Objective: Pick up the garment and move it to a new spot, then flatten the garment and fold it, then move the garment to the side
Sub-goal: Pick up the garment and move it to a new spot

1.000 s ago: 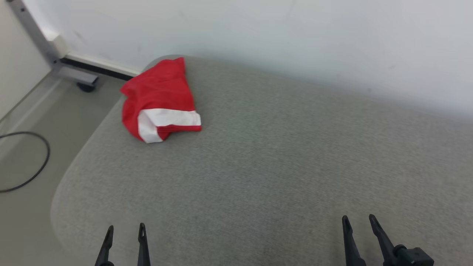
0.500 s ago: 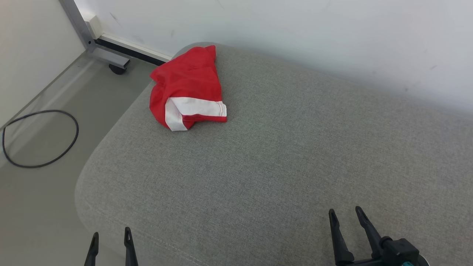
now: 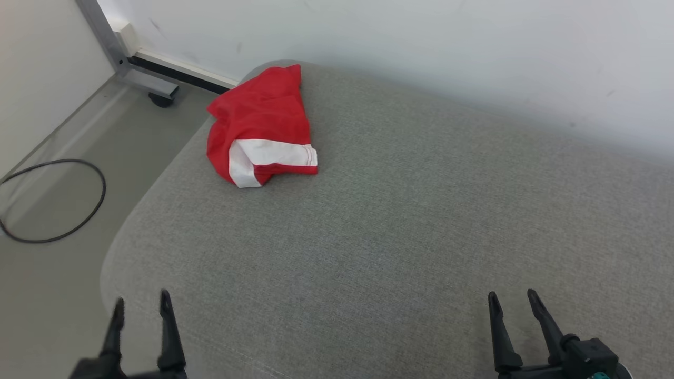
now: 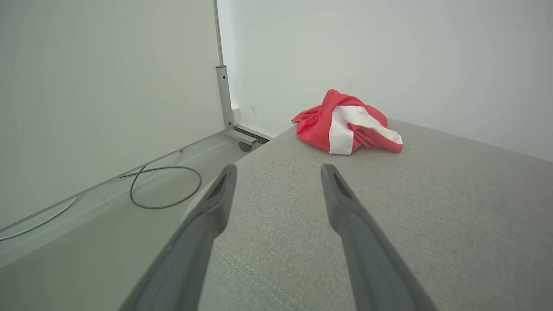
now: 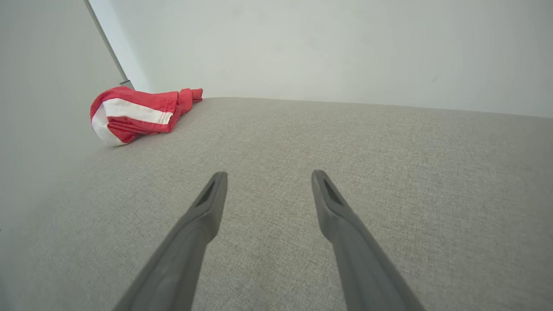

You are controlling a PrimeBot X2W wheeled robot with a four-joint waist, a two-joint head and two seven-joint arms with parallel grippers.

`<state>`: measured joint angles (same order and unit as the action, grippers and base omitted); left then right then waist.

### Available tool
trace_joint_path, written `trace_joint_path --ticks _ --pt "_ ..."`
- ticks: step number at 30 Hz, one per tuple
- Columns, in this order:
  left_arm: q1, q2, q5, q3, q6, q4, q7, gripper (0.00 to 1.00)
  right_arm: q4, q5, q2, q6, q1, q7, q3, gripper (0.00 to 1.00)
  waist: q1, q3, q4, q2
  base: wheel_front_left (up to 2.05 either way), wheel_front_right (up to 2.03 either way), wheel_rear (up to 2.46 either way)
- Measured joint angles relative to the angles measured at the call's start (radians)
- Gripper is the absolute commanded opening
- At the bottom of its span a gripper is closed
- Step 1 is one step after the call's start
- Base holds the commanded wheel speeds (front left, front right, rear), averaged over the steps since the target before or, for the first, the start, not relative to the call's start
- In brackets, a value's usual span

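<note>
My head camera has swung over the last second, so the red garment (image 3: pixel 260 116) now appears higher and further right in its view, with more floor (image 3: pixel 47 300) showing at the left; that shift is the camera's, not the cloth's. My left tool (image 3: pixel 141 296) has come up further into view, its dark base now showing at the bottom edge, by the grey cushion's (image 3: pixel 395 226) near left corner. My right tool (image 3: pixel 512 292) has crept slightly higher too.
</note>
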<state>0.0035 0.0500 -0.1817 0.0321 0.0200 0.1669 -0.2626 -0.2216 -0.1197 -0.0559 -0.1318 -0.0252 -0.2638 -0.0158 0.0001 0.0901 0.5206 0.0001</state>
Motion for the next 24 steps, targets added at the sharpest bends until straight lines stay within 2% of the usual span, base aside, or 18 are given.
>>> trace_joint_path --ticks 5,8,16,24 --pt "-0.136 0.004 -0.005 0.069 -0.06 0.045 0.0 1.0 0.021 0.016 -0.001 0.0 0.007 0.0 -0.016 1.0 0.0 0.012 -0.03 -0.0001 0.0 0.0 0.0" --pt "-0.241 0.026 -0.003 0.104 -0.092 0.083 0.0 1.0 0.029 0.025 -0.012 0.0 0.023 0.0 -0.012 1.0 0.0 0.033 -0.055 0.0 0.0 0.0 0.0" --pt "-0.472 0.076 -0.072 0.222 -0.122 0.182 0.0 1.0 0.079 0.025 -0.026 0.0 0.094 0.0 -0.005 1.0 0.0001 0.102 -0.146 0.0001 0.0 0.0 0.0" --pt "-0.68 0.193 -0.132 0.27 -0.143 0.358 0.0 1.0 0.17 0.033 -0.038 0.0 0.132 0.0 -0.022 1.0 0.0002 0.197 -0.266 0.0002 0.0 0.0 0.0"
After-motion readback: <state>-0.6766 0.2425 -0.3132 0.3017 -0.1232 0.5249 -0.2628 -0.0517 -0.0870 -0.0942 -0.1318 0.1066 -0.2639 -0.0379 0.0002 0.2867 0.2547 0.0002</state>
